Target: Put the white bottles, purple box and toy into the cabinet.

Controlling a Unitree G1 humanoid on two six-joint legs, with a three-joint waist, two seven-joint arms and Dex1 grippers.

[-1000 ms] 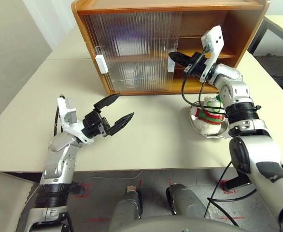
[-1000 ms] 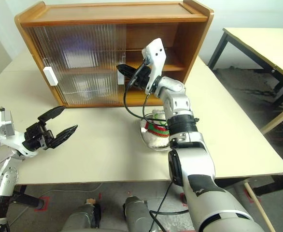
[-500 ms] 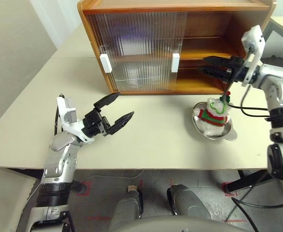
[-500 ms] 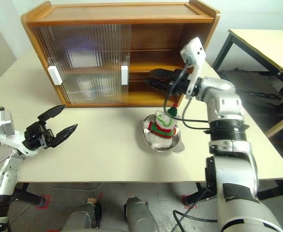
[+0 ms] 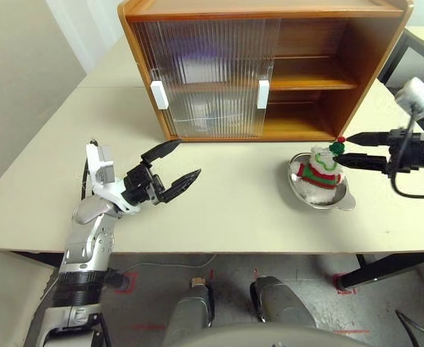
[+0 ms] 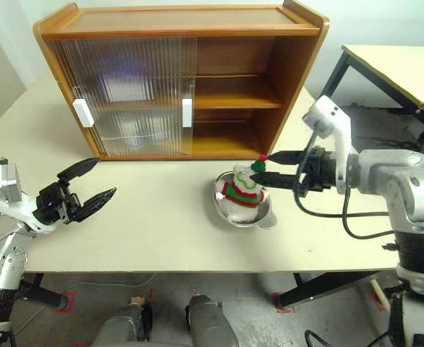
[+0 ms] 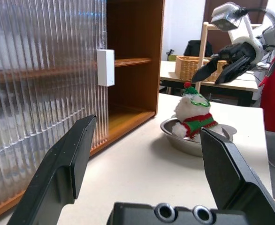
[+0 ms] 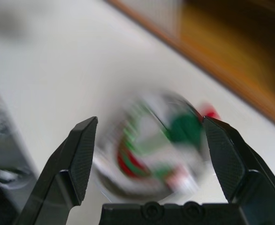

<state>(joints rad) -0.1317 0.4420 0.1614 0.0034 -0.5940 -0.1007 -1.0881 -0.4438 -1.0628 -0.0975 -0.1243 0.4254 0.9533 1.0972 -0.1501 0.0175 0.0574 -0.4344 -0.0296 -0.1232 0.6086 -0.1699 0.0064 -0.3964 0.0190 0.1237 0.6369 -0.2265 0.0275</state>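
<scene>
Cream-coloured and bare over most of its top, the table [image 5: 241, 217] carries everything in the scene. Nearest the robot, the left claw [image 5: 172, 165] hovers low over the table's near left part, its two black fingers spread apart and holding nothing. Farther in on the right, a shallow steel bowl [image 5: 320, 196] rests on the table, and the toy [image 5: 320, 170] sits upright inside it, a fluffy white plush with a red-and-green striped scarf and a green hat topped by a red pompom. Just beside the toy, on its right, the right claw [image 5: 354, 149] reaches in sideways with its fingers parted, one tip near the pompom and the other near the toy's body; whether they touch it cannot be told. Beyond the bowl stands the cabinet [image 5: 320, 50], orange-brown wood with one shelf. Its two ribbed translucent sliding doors [image 5: 212, 72] with white block handles [image 5: 263, 94] cover the left part, leaving the right part open. Faint shapes show behind the ribbed panels but cannot be made out.
</scene>
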